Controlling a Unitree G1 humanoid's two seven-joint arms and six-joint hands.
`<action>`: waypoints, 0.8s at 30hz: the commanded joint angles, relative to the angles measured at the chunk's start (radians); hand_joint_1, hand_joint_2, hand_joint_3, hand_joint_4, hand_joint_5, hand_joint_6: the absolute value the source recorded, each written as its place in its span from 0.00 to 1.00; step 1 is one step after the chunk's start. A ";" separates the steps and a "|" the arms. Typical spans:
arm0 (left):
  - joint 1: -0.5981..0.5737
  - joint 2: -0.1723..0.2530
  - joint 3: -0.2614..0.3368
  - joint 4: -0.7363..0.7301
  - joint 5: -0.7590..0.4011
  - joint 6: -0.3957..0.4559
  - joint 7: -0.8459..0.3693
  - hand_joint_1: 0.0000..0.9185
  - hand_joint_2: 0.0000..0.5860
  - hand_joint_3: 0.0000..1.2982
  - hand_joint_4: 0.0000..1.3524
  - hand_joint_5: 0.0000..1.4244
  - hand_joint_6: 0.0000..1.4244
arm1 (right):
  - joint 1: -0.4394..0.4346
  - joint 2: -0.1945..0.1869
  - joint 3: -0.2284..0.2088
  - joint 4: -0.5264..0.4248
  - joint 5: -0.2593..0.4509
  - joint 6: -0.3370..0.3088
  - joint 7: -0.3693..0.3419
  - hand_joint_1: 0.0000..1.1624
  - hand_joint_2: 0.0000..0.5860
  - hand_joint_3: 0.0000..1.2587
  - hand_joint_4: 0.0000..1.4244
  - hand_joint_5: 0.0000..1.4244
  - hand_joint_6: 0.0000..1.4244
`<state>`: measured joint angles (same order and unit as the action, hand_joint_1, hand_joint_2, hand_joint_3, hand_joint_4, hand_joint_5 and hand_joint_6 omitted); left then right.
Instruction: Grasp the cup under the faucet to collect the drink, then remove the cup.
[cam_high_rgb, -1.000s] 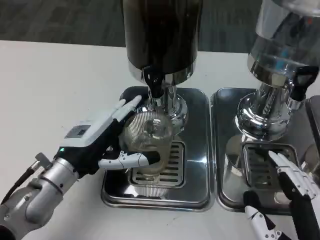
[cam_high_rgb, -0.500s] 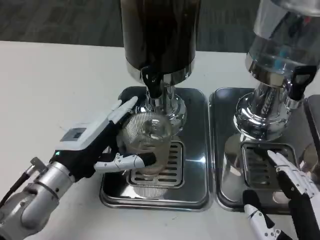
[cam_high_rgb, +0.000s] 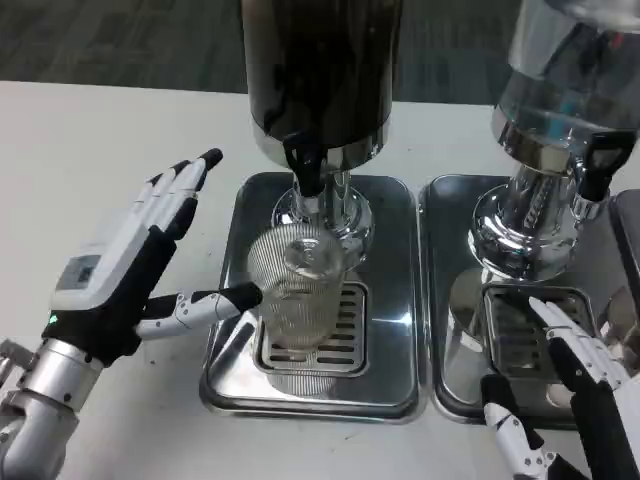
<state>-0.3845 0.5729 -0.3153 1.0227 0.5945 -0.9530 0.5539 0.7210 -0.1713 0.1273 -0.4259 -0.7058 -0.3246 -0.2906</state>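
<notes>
I see my left hand (cam_high_rgb: 120, 270) spread wide and holding nothing, its thumb reaching toward the cup (cam_high_rgb: 296, 295) and ending just at the cup's left wall; whether the tip touches the glass I cannot tell. The cup is a clear ribbed tumbler standing on the slotted grate of the left drip tray (cam_high_rgb: 385, 215), directly beneath the black-handled faucet (cam_high_rgb: 305, 165) of the dark drink dispenser (cam_high_rgb: 320, 70). My right hand (cam_high_rgb: 585, 385) waits low over the neighbouring tray (cam_high_rgb: 450, 390), fingers extended and apart, gripping nothing. The main risk, as I judge it, is a sideways push: if I close from this pose with only the thumb leading, the cup could slide across the grate or tip toward the dispenser's chrome column (cam_high_rgb: 325, 205), out of line with the spout. A second risk is that the smooth ribbed wall slips between the fingers when I lift, more so if the cup holds liquid; I cannot see any fill level through the glass. A third is catching the rim against the faucet on withdrawal, since the mouth sits close below it. The cup stands upright, its long axis vertical, mouth pointing up at the spout and base flat on the grate.
</notes>
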 joint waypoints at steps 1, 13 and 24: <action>0.038 0.016 0.066 0.002 -0.064 -0.112 0.007 0.00 0.08 0.01 0.00 0.02 0.04 | -0.008 -0.007 -0.002 0.016 0.012 -0.015 -0.004 0.27 0.68 0.13 0.09 0.10 0.08; -0.005 0.020 0.293 -0.211 -1.108 0.074 -1.124 0.00 0.13 0.26 0.20 0.20 0.16 | -0.059 0.003 0.026 0.061 0.017 -0.016 -0.008 0.27 0.68 0.14 0.09 0.10 0.08; -0.197 0.067 0.465 -0.242 -1.327 0.807 -1.734 0.00 0.15 0.21 0.15 0.16 0.12 | -0.067 0.017 0.044 0.093 0.016 -0.018 -0.038 0.27 0.68 0.14 0.09 0.10 0.08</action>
<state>-0.5493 0.6222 0.1298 0.7962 -0.7350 -0.2476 -1.1132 0.6575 -0.1600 0.1691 -0.3430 -0.6977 -0.3271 -0.3085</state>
